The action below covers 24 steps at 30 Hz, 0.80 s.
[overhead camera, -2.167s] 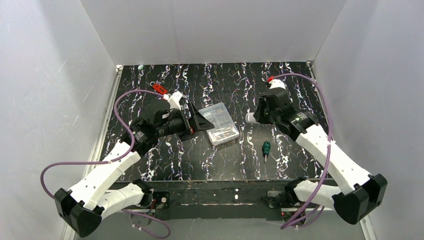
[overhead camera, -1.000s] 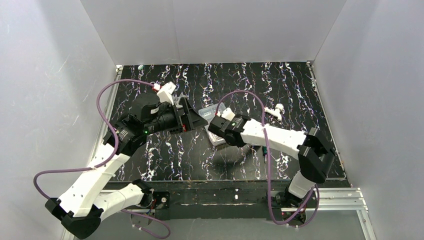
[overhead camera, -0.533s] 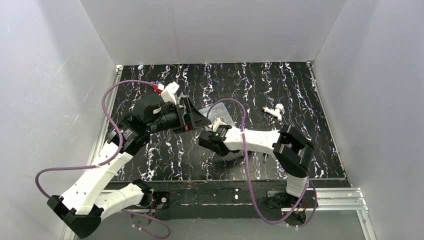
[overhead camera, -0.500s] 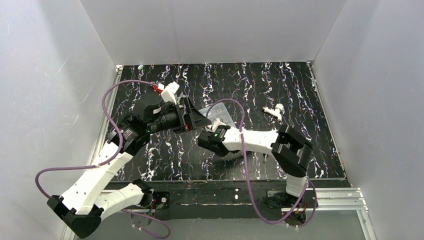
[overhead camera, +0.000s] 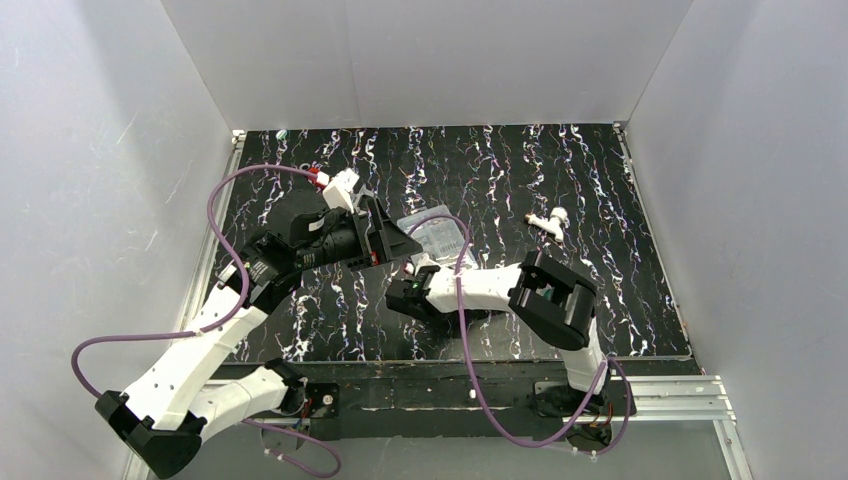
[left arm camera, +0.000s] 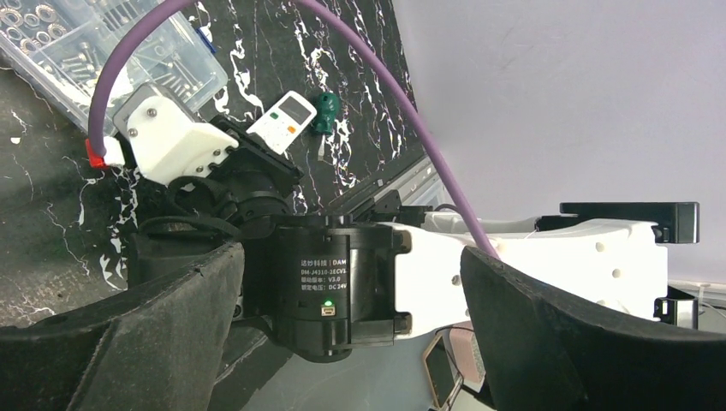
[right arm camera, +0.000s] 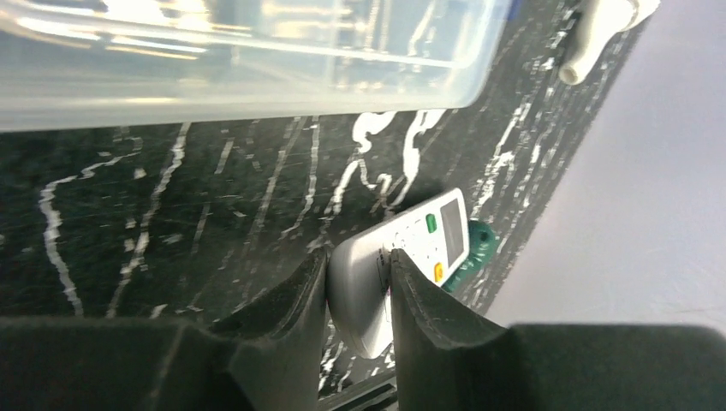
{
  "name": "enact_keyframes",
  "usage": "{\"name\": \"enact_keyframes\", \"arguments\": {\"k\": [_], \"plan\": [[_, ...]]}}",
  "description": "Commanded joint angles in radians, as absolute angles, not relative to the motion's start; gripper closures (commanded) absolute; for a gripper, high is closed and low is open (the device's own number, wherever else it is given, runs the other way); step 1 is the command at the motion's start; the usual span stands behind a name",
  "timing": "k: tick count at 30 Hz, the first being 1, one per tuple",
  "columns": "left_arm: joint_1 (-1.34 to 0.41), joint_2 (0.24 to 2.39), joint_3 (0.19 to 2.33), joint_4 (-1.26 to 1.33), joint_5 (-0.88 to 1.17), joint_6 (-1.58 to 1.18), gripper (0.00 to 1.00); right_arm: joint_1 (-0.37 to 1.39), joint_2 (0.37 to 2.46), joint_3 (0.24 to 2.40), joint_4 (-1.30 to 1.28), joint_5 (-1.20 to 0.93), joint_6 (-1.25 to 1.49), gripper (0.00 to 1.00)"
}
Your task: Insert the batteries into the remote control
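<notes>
top: left gripper [overhead camera: 395, 238] gaping wide, empty; right gripper [overhead camera: 400, 298] low, just in front of the clear parts box [overhead camera: 440, 228], its catch hidden | left wrist: remote control [left arm camera: 284, 120] lies flat just beside green screwdriver handle [left arm camera: 325, 104] | right wrist: fingers [right arm camera: 282, 317] pinch its near end, long axis slanting up and to the right; white, small display, green and orange buttons

The remote control [right arm camera: 424, 244] is smooth white plastic, the box [right arm camera: 257, 60] glossy clear plastic, the right gripper [right arm camera: 360, 265] has matt black pads [right arm camera: 287, 312], and the tabletop [right arm camera: 171, 197] is scuffed black with white veining
</notes>
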<state>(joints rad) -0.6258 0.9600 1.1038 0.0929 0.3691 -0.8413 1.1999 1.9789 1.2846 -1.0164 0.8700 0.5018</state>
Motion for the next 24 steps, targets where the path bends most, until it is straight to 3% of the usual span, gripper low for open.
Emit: {"name": "enact_keyframes", "arguments": {"k": [1, 14, 24], "plan": [[-0.630, 0.941, 1.104, 0.113, 0.378, -0.841, 0.02, 1.222, 1.981, 1.281, -0.917, 0.729, 0.590, 0.62], [-0.630, 0.943, 1.100, 0.107, 0.385, -0.844, 0.02, 1.238, 1.931, 1.262, -0.875, 0.714, 0.593, 0.33], [-0.630, 0.947, 1.117, 0.080, 0.386, -0.825, 0.02, 1.237, 1.771, 1.298, -0.791, 0.641, 0.544, 0.30]]}}
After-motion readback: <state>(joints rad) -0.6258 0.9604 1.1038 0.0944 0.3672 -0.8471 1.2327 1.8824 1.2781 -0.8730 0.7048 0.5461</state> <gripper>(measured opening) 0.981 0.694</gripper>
